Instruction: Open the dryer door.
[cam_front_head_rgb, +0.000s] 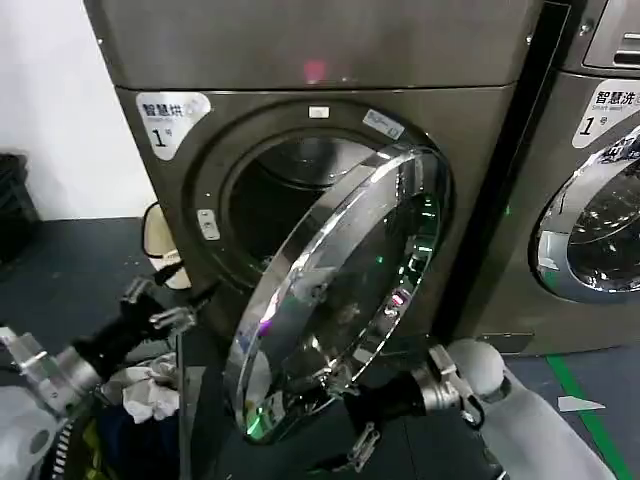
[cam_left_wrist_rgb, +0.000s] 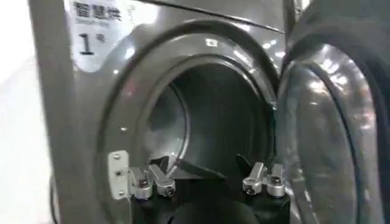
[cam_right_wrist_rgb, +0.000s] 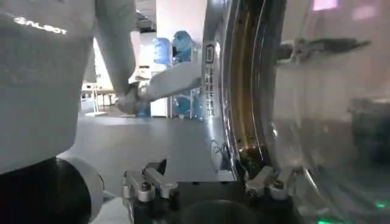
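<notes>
— Fingers first: how do they stand?

— Right gripper (cam_right_wrist_rgb: 210, 182) at six o'clock of the wrist view has its fingers (cam_right_wrist_rgb: 271, 181) spread, one pair against the chrome rim of the dryer door (cam_front_head_rgb: 340, 290), nothing clamped. From the head, that gripper (cam_front_head_rgb: 362, 410) sits at the door's lower-right edge, about five o'clock.

— And the left?

— Left gripper (cam_front_head_rgb: 165, 310) at eight o'clock, fingers (cam_left_wrist_rgb: 149, 181) released and apart, hovering before the drum opening (cam_left_wrist_rgb: 207, 122) beside the white latch plate (cam_left_wrist_rgb: 117, 175).

— Where's the door?

— Swung well out from the dryer (cam_front_head_rgb: 300, 60), hinged at three o'clock, glass tilted toward the head camera.

— The room?

— Dark grey floor (cam_front_head_rgb: 70, 270), white wall (cam_front_head_rgb: 50, 90) at nine o'clock, second machine (cam_front_head_rgb: 600, 180) at three o'clock, green floor tape (cam_front_head_rgb: 585, 415), crumpled laundry (cam_front_head_rgb: 150, 390) near the left arm.
</notes>
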